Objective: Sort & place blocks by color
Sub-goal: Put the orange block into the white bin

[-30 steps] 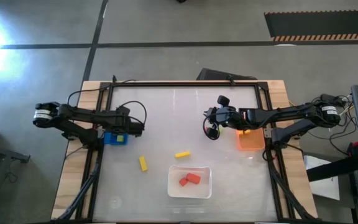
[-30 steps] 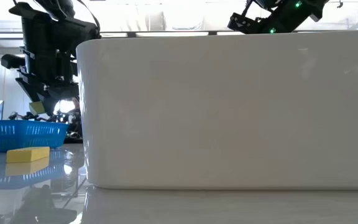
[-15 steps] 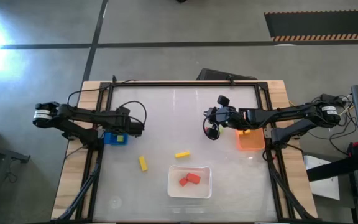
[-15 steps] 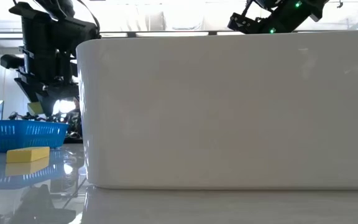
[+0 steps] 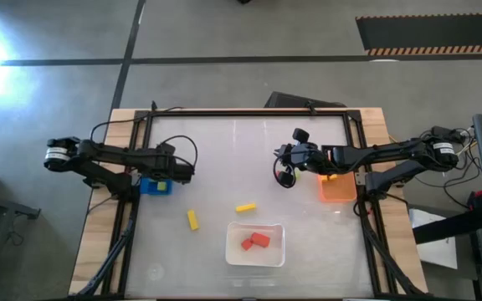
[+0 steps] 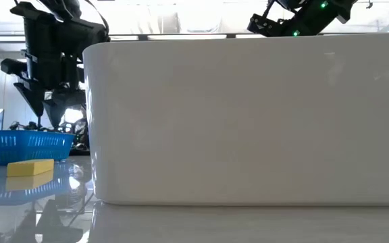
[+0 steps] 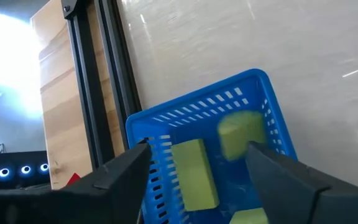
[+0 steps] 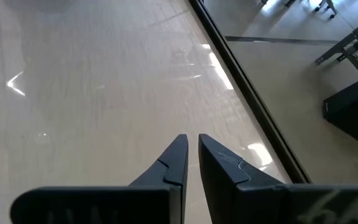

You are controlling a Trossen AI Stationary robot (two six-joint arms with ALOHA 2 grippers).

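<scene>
Left wrist view: your left gripper (image 7: 197, 180) hangs over the blue bin (image 7: 166, 121), fingers (image 7: 126, 168) spread wide, nothing between them. A yellow block (image 7: 241, 132), blurred, shows between the fingers, inside the bin's outline; another yellow block (image 7: 193, 174) lies beside it in the bin. Your right gripper (image 8: 191, 158) sits over bare tabletop (image 5: 224, 159) next to the orange bin (image 5: 338, 188), fingers nearly together, empty. Two yellow blocks (image 5: 192, 219) (image 5: 246, 207) lie loose on the tabletop. The white tray (image 5: 255, 243) holds two red blocks (image 5: 255, 241).
</scene>
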